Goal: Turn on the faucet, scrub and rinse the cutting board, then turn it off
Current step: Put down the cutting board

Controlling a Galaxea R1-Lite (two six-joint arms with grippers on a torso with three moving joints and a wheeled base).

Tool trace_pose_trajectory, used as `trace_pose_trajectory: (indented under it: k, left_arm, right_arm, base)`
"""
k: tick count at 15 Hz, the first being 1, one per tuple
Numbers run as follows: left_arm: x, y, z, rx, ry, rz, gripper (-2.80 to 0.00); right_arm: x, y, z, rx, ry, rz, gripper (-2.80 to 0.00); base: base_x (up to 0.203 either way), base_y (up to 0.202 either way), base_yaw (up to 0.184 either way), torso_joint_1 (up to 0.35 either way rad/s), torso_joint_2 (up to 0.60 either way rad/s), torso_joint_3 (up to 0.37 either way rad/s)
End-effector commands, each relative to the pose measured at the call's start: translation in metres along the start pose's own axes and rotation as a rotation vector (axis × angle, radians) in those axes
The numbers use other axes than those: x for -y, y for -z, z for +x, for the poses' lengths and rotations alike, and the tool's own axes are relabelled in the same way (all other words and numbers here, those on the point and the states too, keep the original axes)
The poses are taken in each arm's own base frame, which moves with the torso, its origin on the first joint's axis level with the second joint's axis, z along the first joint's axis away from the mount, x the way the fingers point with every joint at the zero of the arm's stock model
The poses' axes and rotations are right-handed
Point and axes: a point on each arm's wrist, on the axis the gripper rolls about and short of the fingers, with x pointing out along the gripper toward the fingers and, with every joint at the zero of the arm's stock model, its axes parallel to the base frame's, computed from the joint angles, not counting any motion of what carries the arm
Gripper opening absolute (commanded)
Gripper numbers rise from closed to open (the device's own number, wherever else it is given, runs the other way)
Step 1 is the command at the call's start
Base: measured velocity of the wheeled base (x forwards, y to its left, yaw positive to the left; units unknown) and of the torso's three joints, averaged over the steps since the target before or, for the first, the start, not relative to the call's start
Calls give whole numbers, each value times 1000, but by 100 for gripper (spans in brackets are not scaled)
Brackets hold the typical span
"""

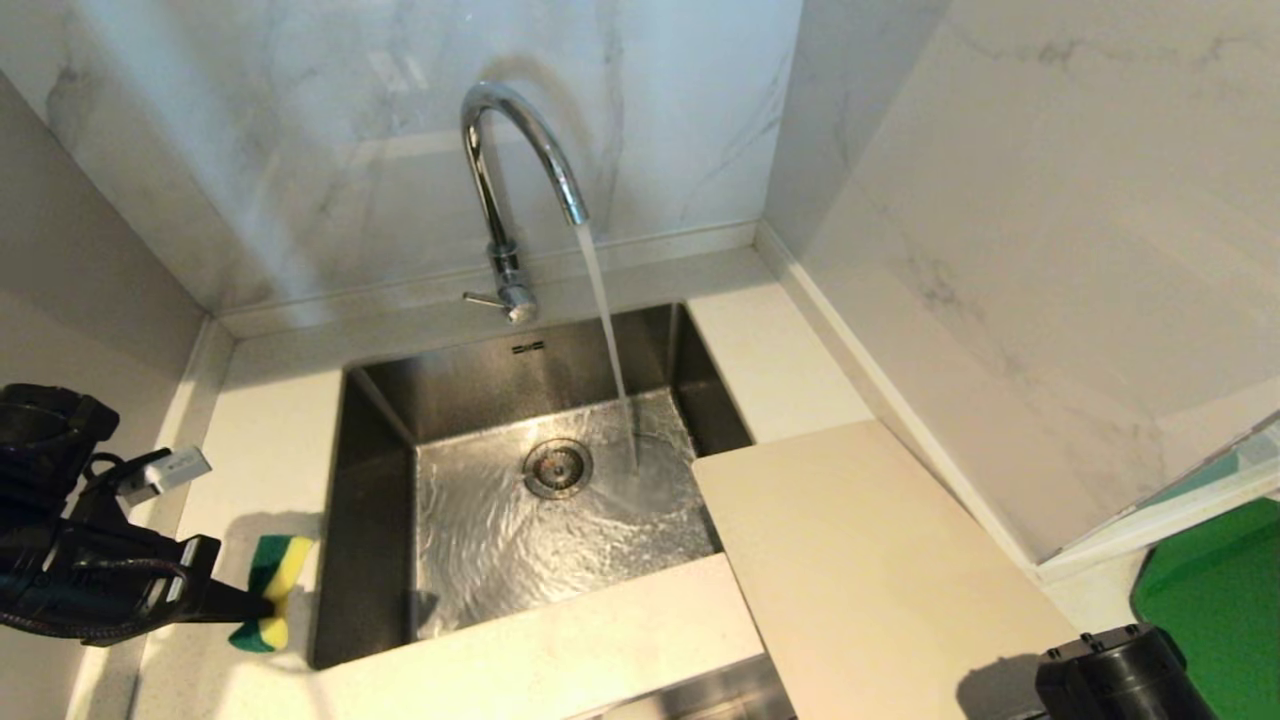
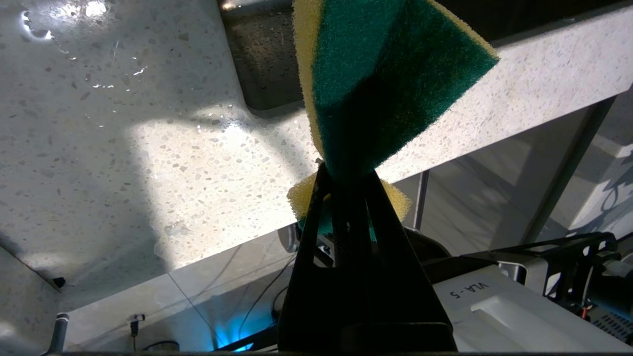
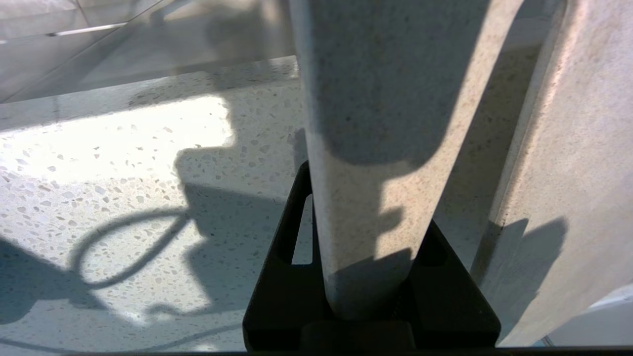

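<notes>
Lower right: right gripper (image 3: 368,277) clamped on cutting board (image 1: 880,570). Lower left: left gripper (image 2: 346,193) pinching sponge (image 1: 268,590). Faucet (image 1: 510,170) running.

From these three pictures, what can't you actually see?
- Right gripper: cut off by the head view's bottom edge.
- Cutting board: its near end and slot handle are cut off there too.
- Sponge: in the left wrist view, the left gripper covers its pinched middle.
- Green board: mostly outside the head view.
</notes>
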Motion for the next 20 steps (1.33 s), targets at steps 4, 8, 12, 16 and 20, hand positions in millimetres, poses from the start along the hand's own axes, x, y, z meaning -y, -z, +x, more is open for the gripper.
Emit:
trace_pose_trajectory:
  k: [4,8,12,16,20]
  left_arm:
    - [-1,-1,2,-7,3,-5,-280]
    - [-1,-1,2,-7,3,-7,-280]
    - [-1,-1,2,-6,3,-6,-280]
    - [0,-1,-1,2,3,-6,-280]
    - [2,1,-6,21,5,-21,-280]
  right_arm:
    - [4,4,5,-17,-20,16,-280]
    - [5,4,6,-19,-18,17,0]
    - [7,4,4,-18,3,23,0]
    - [12,3,-3,39,45,137,0]
    - [17,0,-8,163,63,255,-280]
  base:
    - [0,0,0,0,0,0]
    - [0,0,0,0,0,0]
    - [0,0,0,0,0,0]
    - [0,0,0,0,0,0]
    - [0,0,0,0,0,0]
